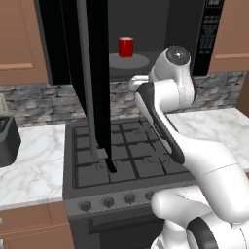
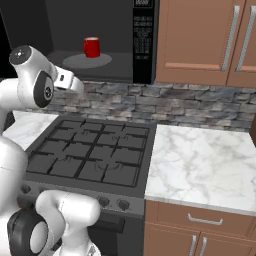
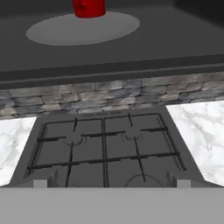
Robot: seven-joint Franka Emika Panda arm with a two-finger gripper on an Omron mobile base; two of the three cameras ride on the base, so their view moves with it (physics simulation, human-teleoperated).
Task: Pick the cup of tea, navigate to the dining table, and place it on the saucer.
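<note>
The cup of tea [image 1: 126, 47] is a small glossy red mug standing on the grey turntable plate [image 1: 129, 62] inside the open microwave. The right base view has the cup of tea [image 2: 92, 47] at the upper left. In the hand view its red base [image 3: 89, 8] touches the top edge, up and ahead of my gripper [image 3: 111, 183]. The two fingertips [image 3: 40, 183] stand far apart at the bottom with nothing between them, so the gripper is open. My hand [image 1: 138, 81] hovers over the stove, in front of the open microwave. The dining table and the saucer are out of view.
The microwave door [image 1: 95, 73] hangs open to the left, over the black gas stove [image 1: 121, 155]. Marble counters flank the stove [image 2: 205, 160], with a dark appliance [image 1: 7, 141] on the left one. Wooden cabinets [image 2: 200, 35] sit right of the microwave.
</note>
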